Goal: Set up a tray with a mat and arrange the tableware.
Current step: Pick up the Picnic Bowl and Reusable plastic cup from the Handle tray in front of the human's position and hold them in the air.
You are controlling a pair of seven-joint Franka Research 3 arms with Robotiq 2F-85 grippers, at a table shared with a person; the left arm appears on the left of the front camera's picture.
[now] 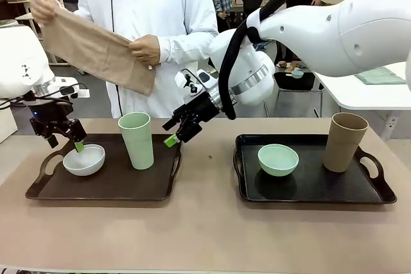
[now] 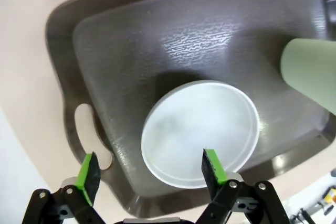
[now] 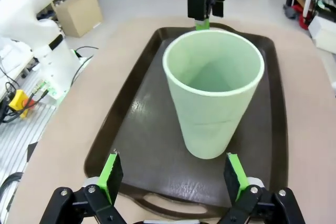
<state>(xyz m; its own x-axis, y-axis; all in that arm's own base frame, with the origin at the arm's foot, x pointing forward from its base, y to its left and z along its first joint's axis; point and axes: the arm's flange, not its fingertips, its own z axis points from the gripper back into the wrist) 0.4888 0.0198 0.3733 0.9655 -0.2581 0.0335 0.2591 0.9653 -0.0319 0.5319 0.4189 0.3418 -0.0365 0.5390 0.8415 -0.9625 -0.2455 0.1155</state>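
Note:
A small white bowl (image 1: 84, 160) and a tall pale-green cup (image 1: 137, 140) stand on the dark brown left tray (image 1: 115, 187). My left gripper (image 1: 64, 144) hangs open just over the bowl's left rim; in its wrist view the bowl (image 2: 202, 132) lies beyond the open gripper (image 2: 152, 166). My right gripper (image 1: 172, 131) has reached across and is open beside the cup's right side, with the cup (image 3: 212, 93) ahead of its fingers (image 3: 173, 174). A mint-green bowl (image 1: 278, 159) and a brown cup (image 1: 344, 141) stand on the black right tray (image 1: 379, 190). A person holds up a tan mat (image 1: 96, 46).
The person in a white coat stands at the far side, both hands on the mat. The tan tabletop (image 1: 205, 229) is bare in front of the trays and between them. A white side table (image 1: 372, 91) stands at the back right.

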